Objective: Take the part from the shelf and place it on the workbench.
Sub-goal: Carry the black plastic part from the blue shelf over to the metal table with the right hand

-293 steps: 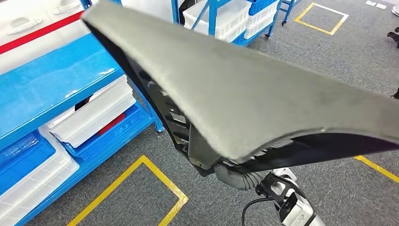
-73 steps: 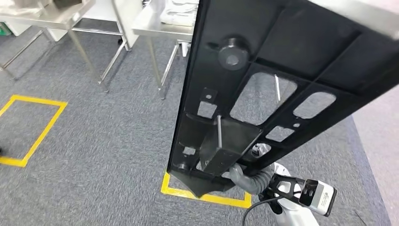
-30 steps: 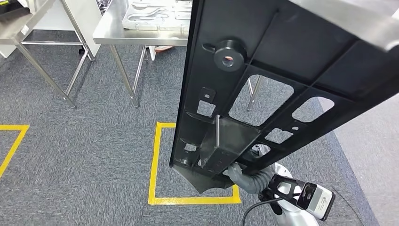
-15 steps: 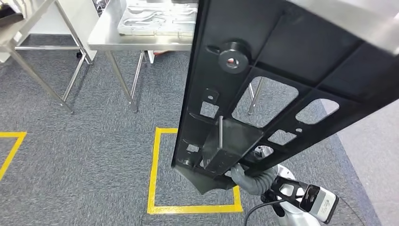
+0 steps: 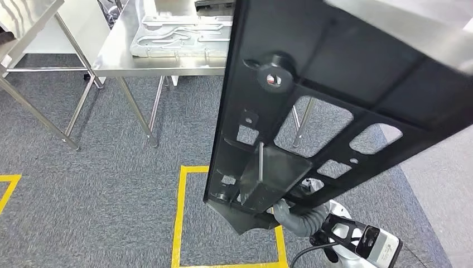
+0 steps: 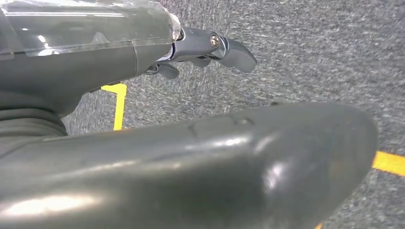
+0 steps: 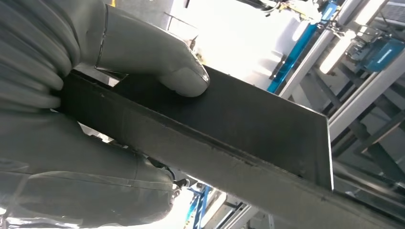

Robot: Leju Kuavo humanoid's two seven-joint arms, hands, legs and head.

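In the head view, the part, a long black ribbed panel, ran from the lower middle of the frame up to the upper right, off the shelf and carried in the air. My right hand held its lower end at the bottom of the frame. The steel desk stood at the upper left, past a yellow floor marking on the grey carpet, with a pale moulded tray already lying on it. I judged the pick done and the carry well on; reaching the desk and setting the part down were left.

In the left wrist view, my left hand hung over the carpet holding nothing, its fingers loosely apart.

In the right wrist view, the thumb pressed on the panel's flat black face, the fingers clamping its edge from the other side.
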